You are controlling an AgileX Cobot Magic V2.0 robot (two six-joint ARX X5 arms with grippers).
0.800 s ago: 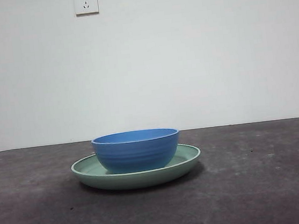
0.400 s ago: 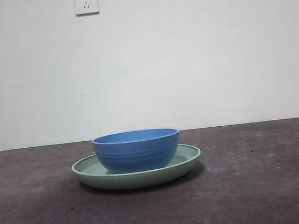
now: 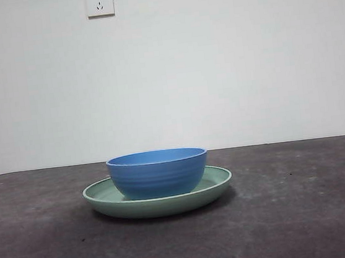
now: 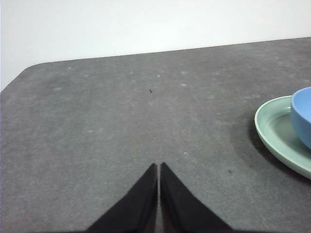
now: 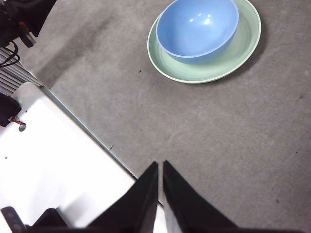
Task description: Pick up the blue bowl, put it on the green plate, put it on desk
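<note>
Blue bowl [image 3: 157, 172] sits upright inside the green plate [image 3: 159, 200], pretty much centred, and the plate rests flat on the desk [image 3: 307, 213]. From the front no arm shows at all. There's a white wall socket [image 3: 99, 1] up on the wall, with a tiny mark on it too small to read.

Left wrist view: the left gripper [image 4: 159, 170] has its jaws pressed together, holding nothing, low over bare desk [image 4: 107, 126]. Plate [image 4: 274, 133] and bowl [image 4: 303, 114] are well off to one side of it.

Right wrist view: right gripper [image 5: 160, 167] also closed and empty, high above the desk's edge. Bowl [image 5: 197, 28] and plate [image 5: 243, 46] lie well ahead of its tips.
</note>
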